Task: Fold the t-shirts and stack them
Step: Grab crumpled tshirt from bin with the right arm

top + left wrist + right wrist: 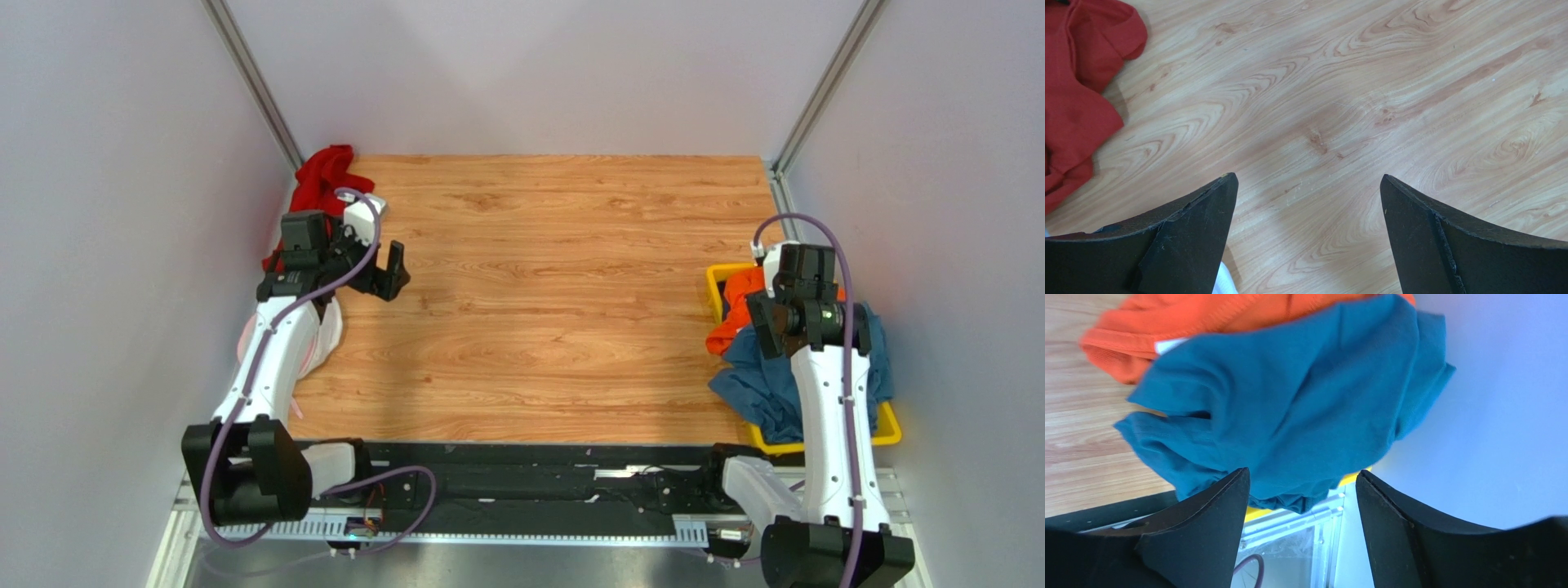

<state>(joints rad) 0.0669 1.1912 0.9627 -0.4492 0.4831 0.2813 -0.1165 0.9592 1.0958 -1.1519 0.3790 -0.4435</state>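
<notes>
Top view: task barely begun, by my read. No folded shirt and no stack anywhere on the bench [552, 306]. Red shirt [325, 181] lies crumpled at the bench's 10 o'clock corner. Blue shirt [761, 390] and orange shirt [736, 306] are bunched together in a yellow bin [886, 429] at 3–4 o'clock, the blue spilling over the bin's rim toward 9. Left hand [383, 276] hovers over bare wood near 9 o'clock, just beside the red shirt but apart from it. Right hand [788, 321] hangs over the bin. A pale white-pink item [325, 337] sits under the left arm; can't tell what it is.

Left wrist view: jaws spread wide w/ nothing between, only wood grain below. Red cloth at 10 o'clock of frame, not touched.

Right wrist view: jaws released, apart, empty. Blue shirt fills the frame from centre to 12 o'clock, rumpled, w/ orange cloth behind it at 11. The hand looks to be above the cloth, w/ no contact I can make out.

Left to do, approx.: everything. Pull each shirt out, spread it flat, fold it, then stack.
</notes>
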